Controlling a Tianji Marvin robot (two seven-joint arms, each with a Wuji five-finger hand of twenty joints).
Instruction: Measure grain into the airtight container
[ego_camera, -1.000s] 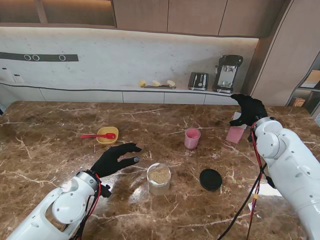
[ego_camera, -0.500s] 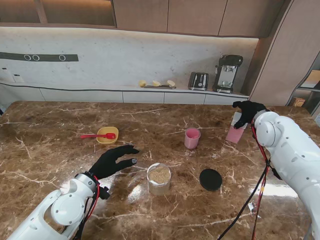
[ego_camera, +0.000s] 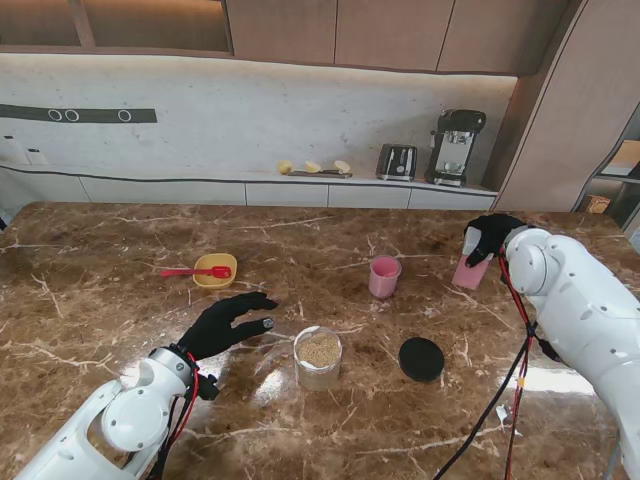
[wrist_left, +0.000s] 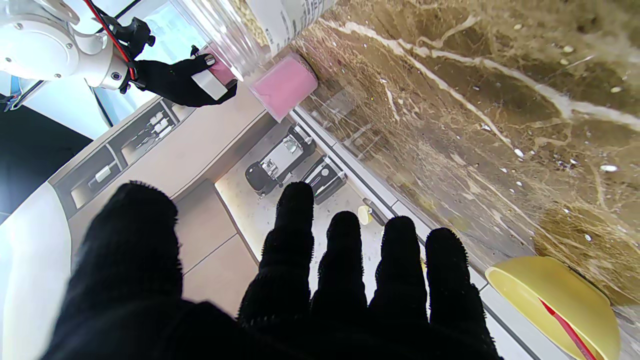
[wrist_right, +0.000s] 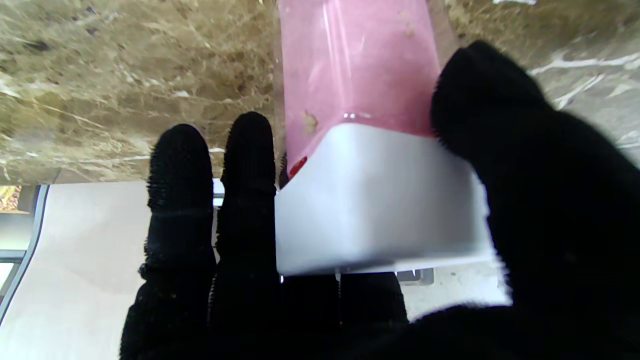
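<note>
Table (ego_camera: 100, 260): 1 jar of grain (ego_camera: 318, 357) stood nearest to me at centre, with 1 lid (ego_camera: 421, 358) just to its right and the left hand (ego_camera: 228, 320) to its left. 1 cup (ego_camera: 384, 276) stood farther from me, right of centre; 1 bowl (ego_camera: 215, 270) holding 1 spoon (ego_camera: 194, 271) lay far left of it. 1 lidded container (ego_camera: 470, 264) stood at far right, within the right hand (ego_camera: 493, 234).
</note>
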